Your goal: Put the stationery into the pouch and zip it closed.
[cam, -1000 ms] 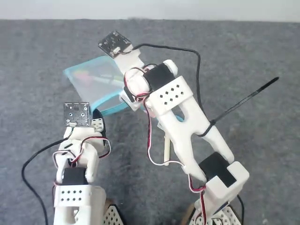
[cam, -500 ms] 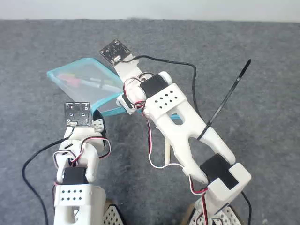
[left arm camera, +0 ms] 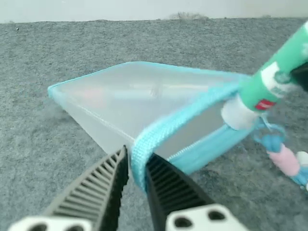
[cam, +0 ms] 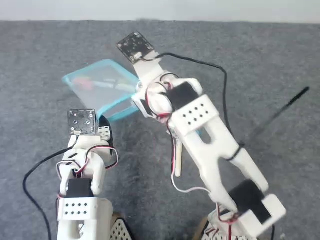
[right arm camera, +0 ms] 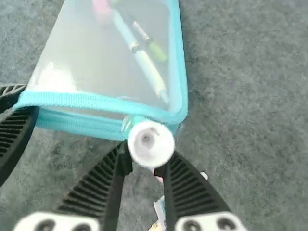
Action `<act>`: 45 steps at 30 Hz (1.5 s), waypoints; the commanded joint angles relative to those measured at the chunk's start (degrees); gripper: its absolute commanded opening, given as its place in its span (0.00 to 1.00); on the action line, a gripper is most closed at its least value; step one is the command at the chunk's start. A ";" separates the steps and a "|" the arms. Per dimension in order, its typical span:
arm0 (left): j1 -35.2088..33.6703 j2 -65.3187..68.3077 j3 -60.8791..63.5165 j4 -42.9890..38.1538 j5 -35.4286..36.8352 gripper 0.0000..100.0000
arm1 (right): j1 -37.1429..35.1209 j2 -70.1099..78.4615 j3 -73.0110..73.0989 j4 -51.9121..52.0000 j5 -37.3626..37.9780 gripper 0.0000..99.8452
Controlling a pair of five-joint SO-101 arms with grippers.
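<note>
Gripping the teal zipper edge of the pouch (left arm camera: pixel 144 96), the left gripper (left arm camera: pixel 136 161) has its ribbed black jaws clenched on the fabric strip at one corner of the mouth. The right gripper (right arm camera: pixel 144 159) is clamped round a green stick (left arm camera: pixel 274 72) with a white cap (a glue stick, by the look of it). In the right wrist view the round white end (right arm camera: pixel 147 140) faces the camera between the two jaws. The stick's other end meets the teal rim at the pouch's mouth. Whether it has passed inside cannot be told.

From above, the pouch (cam: pixel 100 87) lies in the upper left of the frame on the grey carpet-like table (cam: pixel 45 50). The left arm (cam: pixel 82 165) stands at the lower left, its wrist just below the pouch's near edge. The right arm (cam: pixel 210 135) runs from the lower right up to the top centre, its wrist over the pouch's right corner.

Through the clear wall of the pouch (right arm camera: pixel 72 57) show a pale blue pen (right arm camera: pixel 144 67) and something pink (right arm camera: pixel 101 9) near the far end. A pink and blue zipper charm (left arm camera: pixel 284 161) rests on the table just beside the pouch's mouth. A pale slim stick (cam: pixel 177 157) lies on the table under the right arm.
</note>
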 commanded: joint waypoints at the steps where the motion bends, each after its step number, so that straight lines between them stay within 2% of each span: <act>1: 0.62 -0.79 -1.10 -1.67 0.35 0.01 | 2.33 -8.13 5.19 -5.58 -2.73 0.01; 8: 0.62 -0.79 -1.01 -1.67 0.35 0.01 | 1.45 -18.86 21.63 -17.71 -2.73 0.01; 10: 0.62 -0.79 -1.01 -1.67 0.35 0.01 | 3.38 -20.88 21.80 -14.73 -1.14 0.01; 16: 0.62 -0.79 -1.10 -1.76 0.35 0.01 | 15.78 -19.30 21.71 -5.32 4.13 0.01; 20: 0.53 -0.79 -1.10 -1.67 0.35 0.01 | 21.23 -10.95 14.86 -0.92 4.84 0.03; 23: 0.53 -0.79 -1.01 -1.67 0.35 0.01 | 24.13 -2.15 5.98 4.26 5.98 0.10; 26: 0.53 -0.79 -1.01 -1.67 0.35 0.01 | 27.91 6.81 -1.93 7.52 10.29 0.17; 30: 0.53 -0.79 -1.01 -1.67 0.35 0.01 | 34.07 18.68 -10.29 6.81 13.54 0.19; 35: 0.62 -0.79 -1.01 -1.67 0.35 0.01 | 40.92 32.31 -20.92 0.48 13.63 0.19; 41: 0.62 -0.79 -1.01 -1.93 0.35 0.01 | 40.66 45.41 -30.68 -2.77 13.63 0.19; 45: 0.62 -0.79 -1.01 -1.93 0.35 0.01 | 39.87 47.16 -33.76 -2.77 13.45 0.19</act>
